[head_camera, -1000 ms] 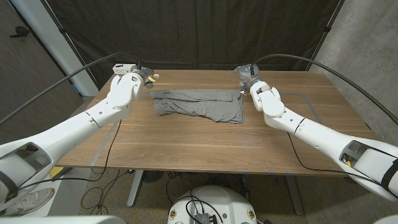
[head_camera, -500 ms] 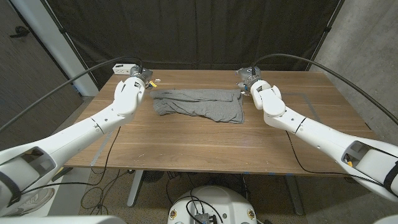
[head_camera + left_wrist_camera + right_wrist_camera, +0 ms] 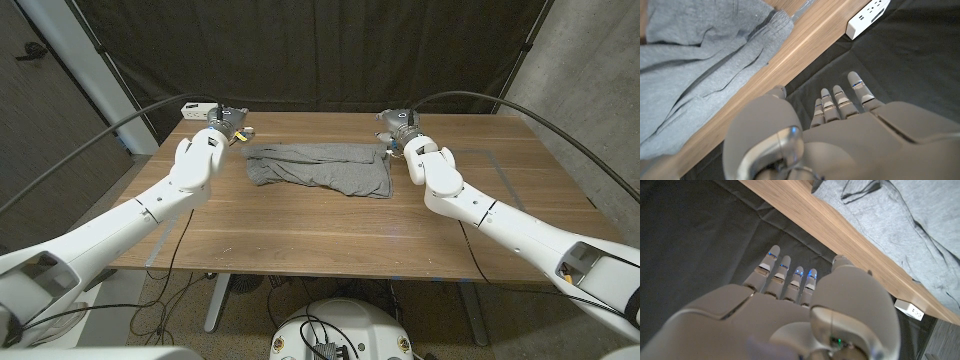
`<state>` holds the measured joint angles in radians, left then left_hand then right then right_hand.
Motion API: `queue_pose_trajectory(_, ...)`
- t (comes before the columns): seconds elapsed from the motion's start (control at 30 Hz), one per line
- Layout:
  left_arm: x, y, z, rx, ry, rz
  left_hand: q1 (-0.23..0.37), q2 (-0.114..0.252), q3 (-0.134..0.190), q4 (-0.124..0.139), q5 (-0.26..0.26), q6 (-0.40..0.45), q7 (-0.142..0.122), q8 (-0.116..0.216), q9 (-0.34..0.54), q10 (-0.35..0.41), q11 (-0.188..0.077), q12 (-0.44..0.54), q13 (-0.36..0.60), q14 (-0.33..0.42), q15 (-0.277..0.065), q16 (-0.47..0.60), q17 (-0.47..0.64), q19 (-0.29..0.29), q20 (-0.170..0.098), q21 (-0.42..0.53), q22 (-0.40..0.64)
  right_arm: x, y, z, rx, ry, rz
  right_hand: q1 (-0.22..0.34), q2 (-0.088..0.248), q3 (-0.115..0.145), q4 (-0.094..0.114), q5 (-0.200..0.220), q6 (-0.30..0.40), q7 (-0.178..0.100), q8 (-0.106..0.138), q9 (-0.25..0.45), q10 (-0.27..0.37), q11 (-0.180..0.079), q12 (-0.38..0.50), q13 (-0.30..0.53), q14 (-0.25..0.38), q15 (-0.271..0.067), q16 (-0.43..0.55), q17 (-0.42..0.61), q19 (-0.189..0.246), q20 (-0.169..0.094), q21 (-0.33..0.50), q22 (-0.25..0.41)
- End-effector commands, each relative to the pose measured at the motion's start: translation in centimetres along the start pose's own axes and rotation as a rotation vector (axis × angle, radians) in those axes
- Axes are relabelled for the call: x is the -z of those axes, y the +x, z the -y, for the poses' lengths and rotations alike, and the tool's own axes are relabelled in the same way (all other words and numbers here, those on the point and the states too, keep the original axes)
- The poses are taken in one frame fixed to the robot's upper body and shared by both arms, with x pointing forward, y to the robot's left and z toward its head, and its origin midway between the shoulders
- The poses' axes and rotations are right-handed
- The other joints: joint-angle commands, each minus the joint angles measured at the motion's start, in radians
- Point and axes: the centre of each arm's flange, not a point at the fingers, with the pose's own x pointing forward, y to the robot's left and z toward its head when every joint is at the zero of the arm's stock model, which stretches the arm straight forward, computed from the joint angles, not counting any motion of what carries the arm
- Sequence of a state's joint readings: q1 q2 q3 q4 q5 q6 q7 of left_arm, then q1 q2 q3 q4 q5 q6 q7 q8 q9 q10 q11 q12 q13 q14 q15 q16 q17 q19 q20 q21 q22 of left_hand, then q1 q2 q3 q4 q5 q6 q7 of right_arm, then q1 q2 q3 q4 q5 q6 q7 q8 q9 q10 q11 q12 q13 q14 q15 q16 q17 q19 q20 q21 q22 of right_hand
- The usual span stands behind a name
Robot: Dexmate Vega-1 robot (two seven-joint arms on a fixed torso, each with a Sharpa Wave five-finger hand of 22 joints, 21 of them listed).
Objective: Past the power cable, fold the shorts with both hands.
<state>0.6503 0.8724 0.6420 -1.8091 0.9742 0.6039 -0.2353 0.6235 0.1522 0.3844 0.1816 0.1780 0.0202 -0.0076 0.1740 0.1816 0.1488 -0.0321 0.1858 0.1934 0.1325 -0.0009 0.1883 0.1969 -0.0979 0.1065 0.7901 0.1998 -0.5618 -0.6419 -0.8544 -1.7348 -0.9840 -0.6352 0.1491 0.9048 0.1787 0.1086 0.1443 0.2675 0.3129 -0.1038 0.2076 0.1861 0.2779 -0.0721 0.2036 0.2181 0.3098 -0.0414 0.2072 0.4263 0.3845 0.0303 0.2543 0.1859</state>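
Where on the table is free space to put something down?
The near half of the table, in front of the shorts, is bare wood. The far edge is crowded: left hand, right hand, white power strip.

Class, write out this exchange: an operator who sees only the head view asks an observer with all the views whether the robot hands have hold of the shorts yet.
Operator: In the head view the wrists hide the fingers. Does the left robot hand hold the shorts?
Observer: No. Its wrist view shows the fingers straight and holding nothing, above the table, short of its far edge.
Operator: What is under those fingers?
Observer: The tabletop, not the black cloth behind it.
Operator: And the right robot hand?
Observer: Its wrist view shows the same. The fingers are straight, above the table, and clear of the shorts.
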Motion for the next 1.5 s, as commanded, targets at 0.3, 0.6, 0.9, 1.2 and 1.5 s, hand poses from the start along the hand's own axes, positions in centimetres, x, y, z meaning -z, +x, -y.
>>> queue_pose_trajectory(0.3,1.8,-3.0,2.6,-0.015,-0.390,0.095,-0.184,-0.031,-0.094,-0.006,0.021,-0.110,-0.032,0.000,0.000,-0.125,0.028,-0.004,0.000,-0.125,0.032,-0.011,-0.006,-0.103,0.026,-0.052,-0.007,-1.3,-2.9,-0.7,0.086,0.264,0.071,-0.146,0.028,0.005,0.048,-0.025,-0.045,-0.002,-0.022,0.007,-0.047,0.029,-0.013,-0.005,-0.082,-0.042,-0.018,-0.020,-0.013,-0.024,-0.009,0.002)
queue_pose_trajectory(0.6,2.2,-3.9,3.9,-0.005,-0.536,0.129,-0.304,-0.039,-0.157,-0.014,0.043,-0.235,-0.063,-0.005,-0.004,-0.274,0.014,-0.008,-0.006,-0.290,0.038,-0.019,-0.014,-0.213,0.015,-0.116,-0.011,-1.5,-3.6,-1.8,0.114,0.424,0.106,-0.354,0.021,0.019,0.046,-0.040,-0.157,0.004,-0.032,0.005,-0.147,0.027,-0.023,-0.017,-0.207,-0.043,-0.030,-0.064,-0.067,-0.032,-0.039,-0.002)
queue_pose_trajectory(0.9,2.0,-4.5,4.9,0.020,-0.657,0.174,-0.419,-0.044,-0.222,-0.007,0.075,-0.380,-0.066,-0.006,-0.006,-0.439,0.000,-0.012,-0.010,-0.430,0.034,-0.016,-0.015,-0.295,0.012,-0.169,-0.010,-2.0,-4.1,-2.9,0.146,0.505,0.124,-0.465,0.019,0.028,0.045,-0.035,-0.215,0.019,-0.031,0.002,-0.201,0.009,-0.025,-0.025,-0.287,-0.042,-0.032,-0.106,-0.164,-0.073,-0.071,-0.008)
queue_pose_trajectory(1.2,1.6,-4.6,6.0,0.049,-0.721,0.229,-0.462,-0.054,-0.252,-0.011,0.094,-0.445,-0.060,-0.006,-0.006,-0.511,-0.005,-0.011,-0.011,-0.479,0.029,-0.014,-0.016,-0.314,0.002,-0.187,-0.011,-2.5,-5.0,-3.7,0.139,0.552,0.153,-0.520,0.010,0.021,0.046,-0.032,-0.248,0.028,-0.033,0.001,-0.221,0.014,-0.023,-0.027,-0.312,-0.038,-0.029,-0.125,-0.208,-0.062,-0.076,-0.010)
queue_pose_trajectory(1.5,1.4,-4.5,6.8,0.099,-0.714,0.296,-0.442,-0.117,-0.285,-0.049,0.112,-0.506,-0.053,-0.006,-0.006,-0.537,-0.005,-0.003,-0.010,-0.491,0.024,-0.008,-0.019,-0.297,-0.008,-0.198,-0.017,-3.1,-5.5,-4.8,0.087,0.573,0.184,-0.540,0.011,0.020,0.045,-0.031,-0.258,0.026,-0.033,0.000,-0.226,0.021,-0.022,-0.028,-0.315,-0.038,-0.027,-0.133,-0.213,-0.061,-0.074,-0.011)
